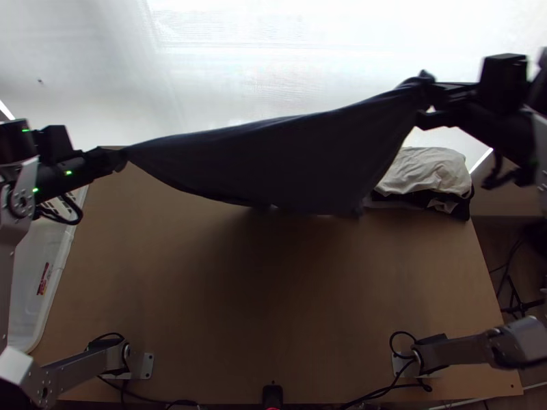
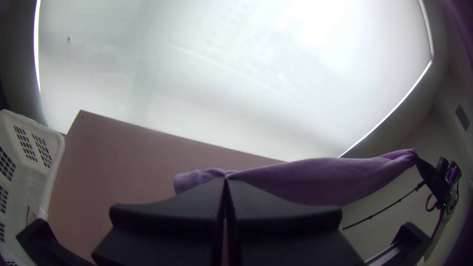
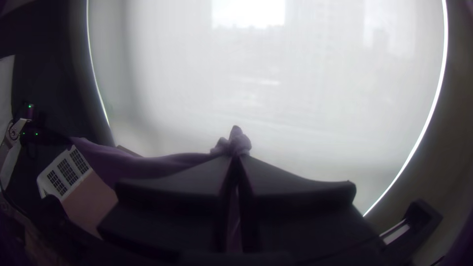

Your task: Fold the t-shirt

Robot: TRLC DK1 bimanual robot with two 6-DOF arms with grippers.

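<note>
Holding the t-shirt [image 1: 273, 160] stretched over the table's [image 1: 267, 301] far part, the left gripper [image 1: 122, 161] nips a thin edge; the right gripper [image 1: 429, 96] clamps a bunched portion. Pulling harder could slip the left hold, and lowering unevenly could crease the hem. The cloth pile [image 1: 427, 172] crowds the far right edge; there's room to spread towards the 2 bases

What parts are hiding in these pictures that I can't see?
- Table's far middle edge: top view, behind the hanging t-shirt.
- The bit of t-shirt between the right gripper's fingers: right wrist view, covered by them.
- Rest of the basket: left wrist view, cut off by the picture's edge.
- Most of the black cloth: top view, under the pale cloth.
</note>
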